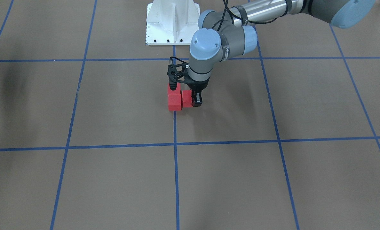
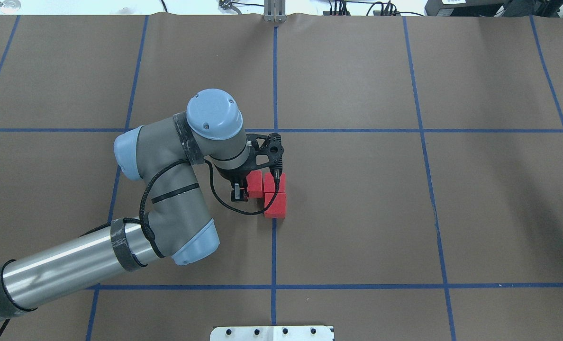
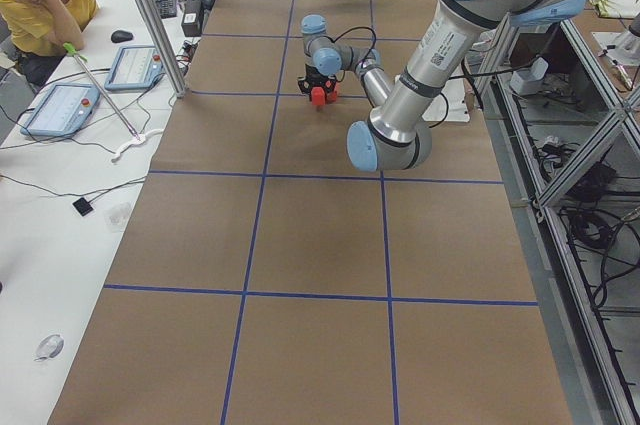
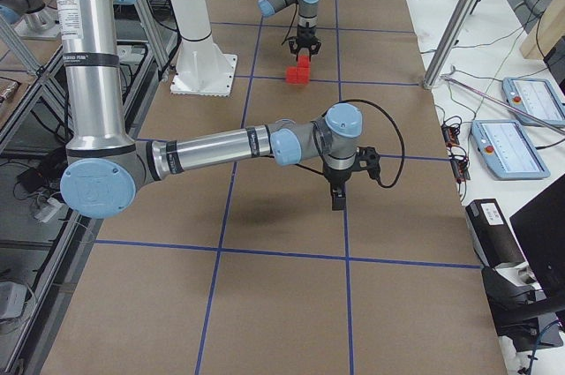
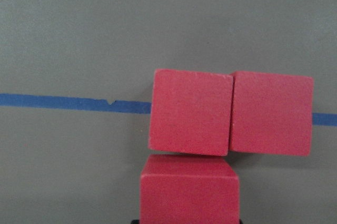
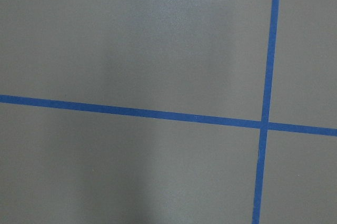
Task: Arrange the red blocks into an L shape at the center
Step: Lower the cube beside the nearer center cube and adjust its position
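Observation:
Two red blocks lie together at the center (image 2: 274, 225), on the blue tape line. Two blocks (image 2: 276, 205) (image 2: 276, 182) sit in a row on the line. The third block (image 2: 254, 183) hangs in the air beside the farther one on the robot's left side. The blocks also show in the front view (image 1: 174, 103) and in the left wrist view (image 5: 190, 112). My left gripper (image 2: 238, 193) stands low at the third block (image 1: 186, 97), fingers partly open around it, most likely holding it. My right gripper (image 4: 338, 198) hangs over bare floor far off; I cannot tell whether it is open or closed.
The white robot base plate (image 1: 172, 22) stands at the robot's edge of the table. Blue tape lines mark a grid on the brown floor (image 2: 357, 213). A person sits at a side table with tablets (image 3: 60, 110). Aluminium frame posts (image 4: 450, 31) stand at the table's ends.

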